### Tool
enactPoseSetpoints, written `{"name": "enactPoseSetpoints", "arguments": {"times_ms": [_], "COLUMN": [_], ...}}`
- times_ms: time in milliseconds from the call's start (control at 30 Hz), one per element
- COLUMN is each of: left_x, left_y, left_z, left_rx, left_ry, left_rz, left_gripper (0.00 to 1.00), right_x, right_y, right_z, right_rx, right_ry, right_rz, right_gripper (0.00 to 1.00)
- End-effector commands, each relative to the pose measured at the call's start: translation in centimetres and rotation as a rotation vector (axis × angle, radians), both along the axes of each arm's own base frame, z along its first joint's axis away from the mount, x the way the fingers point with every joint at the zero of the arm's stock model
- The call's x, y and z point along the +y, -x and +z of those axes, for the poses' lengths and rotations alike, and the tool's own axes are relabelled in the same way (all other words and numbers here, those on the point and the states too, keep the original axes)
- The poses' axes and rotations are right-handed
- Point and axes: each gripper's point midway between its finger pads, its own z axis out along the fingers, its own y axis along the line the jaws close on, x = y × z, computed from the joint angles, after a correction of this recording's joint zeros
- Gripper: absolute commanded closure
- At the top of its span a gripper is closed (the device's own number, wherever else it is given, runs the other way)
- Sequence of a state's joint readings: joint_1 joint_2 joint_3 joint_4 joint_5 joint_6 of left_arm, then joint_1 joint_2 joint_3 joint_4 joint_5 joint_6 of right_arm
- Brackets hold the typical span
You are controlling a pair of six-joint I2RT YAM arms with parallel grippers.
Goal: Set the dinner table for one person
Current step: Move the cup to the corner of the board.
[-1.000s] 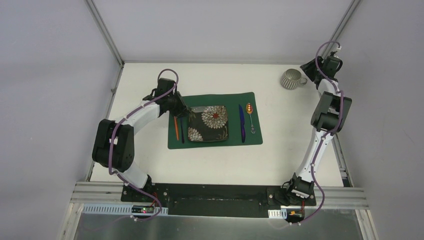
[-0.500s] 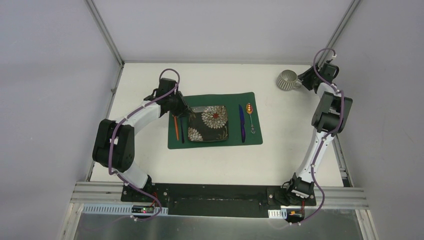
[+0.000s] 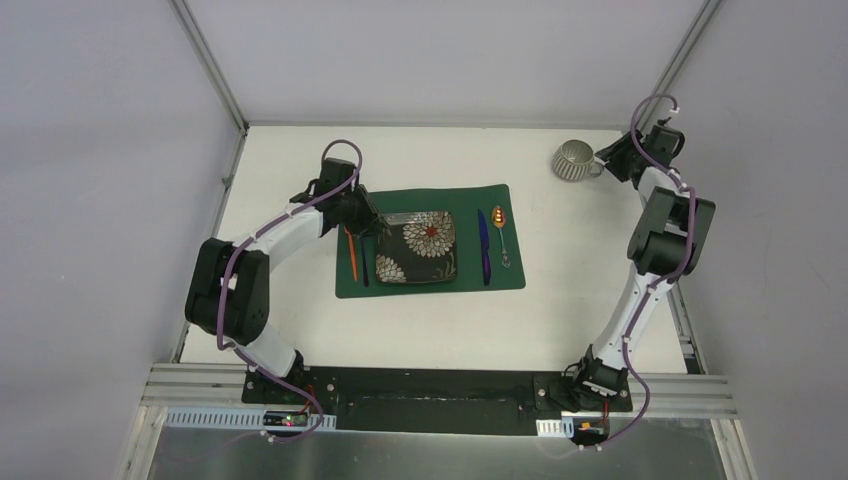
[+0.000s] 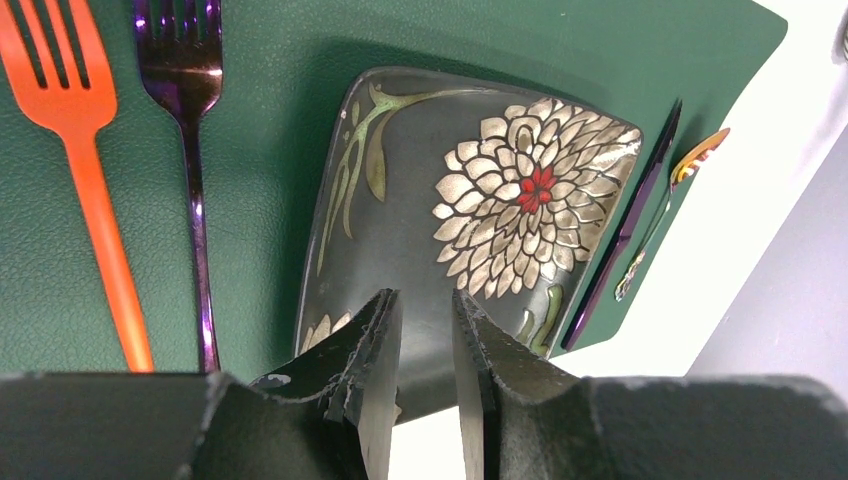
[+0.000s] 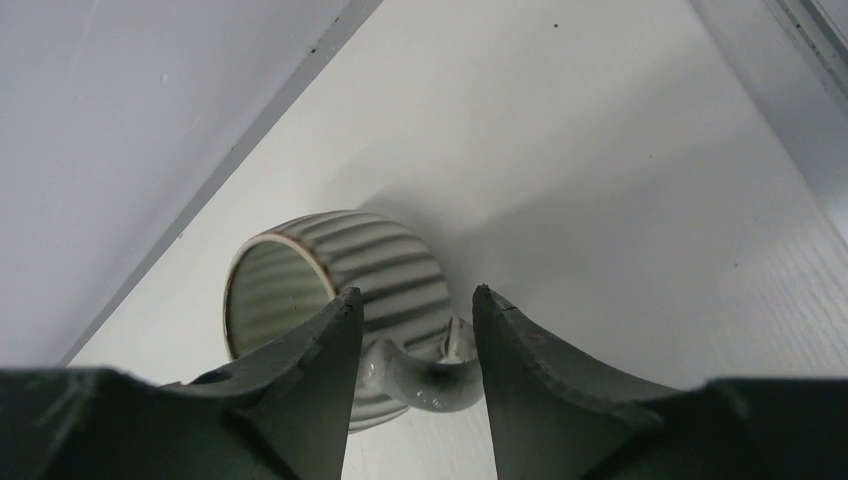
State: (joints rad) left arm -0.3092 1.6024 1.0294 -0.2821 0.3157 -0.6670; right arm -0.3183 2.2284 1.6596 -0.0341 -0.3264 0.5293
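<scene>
On the white dinner table lies a green placemat. It carries a dark flowered plate, an orange fork and a purple fork on its left, and a blue knife and a spoon on its right. My left gripper hovers over the plate's far left corner, narrowly open with nothing between its fingers. A ribbed grey mug lies on its side at the far right. My right gripper is open, its fingers on either side of the mug's handle.
Aluminium frame posts and grey walls close in the table's back corners, and the mug sits near the right one. Both arm bases are bolted to the black rail at the near edge.
My right gripper has come down and left to straddle the mug's handle, and the mug has shifted slightly left. The left gripper has barely moved over the plate's corner.
</scene>
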Motion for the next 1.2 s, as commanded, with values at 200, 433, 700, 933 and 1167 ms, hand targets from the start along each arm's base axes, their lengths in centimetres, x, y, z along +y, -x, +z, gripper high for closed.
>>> {"name": "enactPoseSetpoints", "arguments": {"times_ms": [200, 433, 700, 933, 1167], "left_x": [-0.6, -0.5, -0.4, -0.4, -0.4], "left_y": [0.5, 0.8, 0.8, 1.1, 1.2], "left_z": [2.6, 2.5, 2.5, 2.5, 2.7], "left_rx": [-0.080, -0.080, -0.079, -0.078, -0.083], "left_ry": [0.031, 0.028, 0.029, 0.031, 0.033], "left_rz": [-0.007, -0.007, -0.005, -0.005, -0.005], "left_gripper": [0.74, 0.74, 0.74, 0.74, 0.74], "right_x": [2.5, 5.2, 6.5, 6.3, 9.1], "right_y": [0.8, 1.3, 2.5, 5.6, 5.7], "right_z": [3.2, 2.3, 1.8, 5.0, 7.0], "right_rx": [-0.082, -0.074, -0.041, -0.002, 0.021], "right_ry": [0.012, 0.001, 0.026, 0.306, 0.404], "right_rz": [0.041, 0.085, 0.096, 0.053, 0.172], "right_gripper": [0.52, 0.52, 0.55, 0.55, 0.55]}}
